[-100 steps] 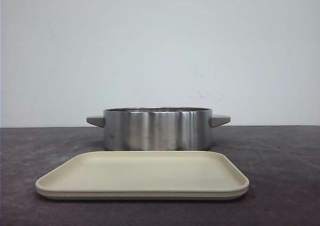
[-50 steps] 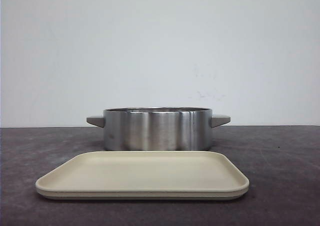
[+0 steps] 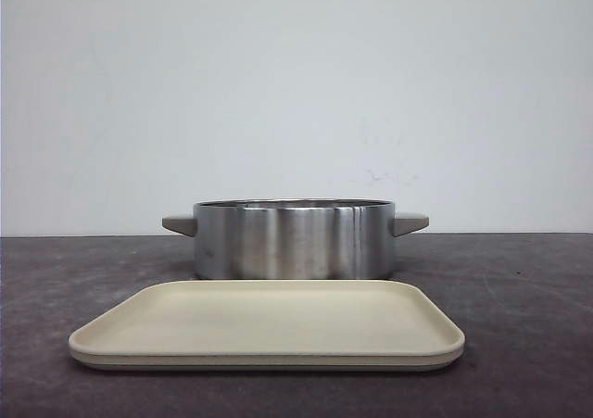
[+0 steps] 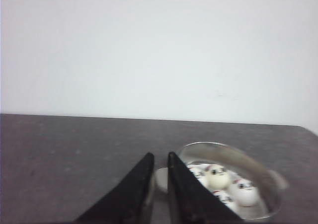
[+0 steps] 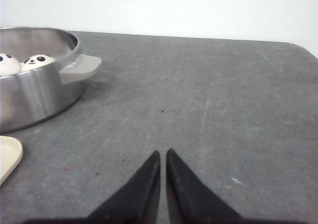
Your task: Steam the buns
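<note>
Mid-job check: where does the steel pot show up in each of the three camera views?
Front view: the steel pot stands centre frame, behind the beige tray; its inside is hidden.
Left wrist view: low on the right, beside the left hand, open-topped, with buns inside.
Right wrist view: at the left edge, two buns showing over the rim.
Shared landmark: the pot's grey side handle, seen in all three views.

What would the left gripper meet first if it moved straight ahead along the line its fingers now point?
Unclear: the left gripper, jaws nearly shut, overlaps the steel pot's handle in its wrist view, but depth is unclear, so whether it would meet the pot or pass it and meet something else can't be told.
</note>
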`<state>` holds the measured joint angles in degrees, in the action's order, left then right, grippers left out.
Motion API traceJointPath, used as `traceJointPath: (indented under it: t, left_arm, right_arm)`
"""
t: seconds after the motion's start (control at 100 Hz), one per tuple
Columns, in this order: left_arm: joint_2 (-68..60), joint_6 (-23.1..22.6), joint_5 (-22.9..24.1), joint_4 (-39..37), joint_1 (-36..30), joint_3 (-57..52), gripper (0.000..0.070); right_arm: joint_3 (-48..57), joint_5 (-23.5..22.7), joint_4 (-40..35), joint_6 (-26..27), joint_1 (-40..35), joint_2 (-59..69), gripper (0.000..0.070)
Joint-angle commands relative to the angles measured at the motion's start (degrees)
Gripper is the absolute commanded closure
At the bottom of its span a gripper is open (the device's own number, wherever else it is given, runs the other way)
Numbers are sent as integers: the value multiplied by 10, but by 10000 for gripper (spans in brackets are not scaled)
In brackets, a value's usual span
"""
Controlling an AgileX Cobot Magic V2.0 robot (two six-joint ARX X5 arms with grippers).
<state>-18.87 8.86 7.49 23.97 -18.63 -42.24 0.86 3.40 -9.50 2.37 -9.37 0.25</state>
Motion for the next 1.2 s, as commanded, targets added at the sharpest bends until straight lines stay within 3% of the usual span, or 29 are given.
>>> traceJointPath:
  t: [0.0,0.13,0.28,0.69,0.88,1.19]
  left_arm:
    - [24,-5,-8,-52,19,70,700]
    - [79,34,-46,-136,67,195,700]
    - [123,48,-48,-198,101,306,700]
    - [187,25,-47,-189,166,414,700]
    - [187,5,-47,-130,182,415,700]
    - [187,-59,-47,-130,184,415,700]
  right_arm:
    - [-2,0,5,-2,-1,0,688]
    - [-2,0,5,-2,-1,0,688]
    - [-2,0,5,-2,-1,0,688]
    - [-2,0,5,-2,-1,0,688]
    - [-2,0,5,-2,-1,0,688]
    - [-2,0,5,-2,-1,0,688]
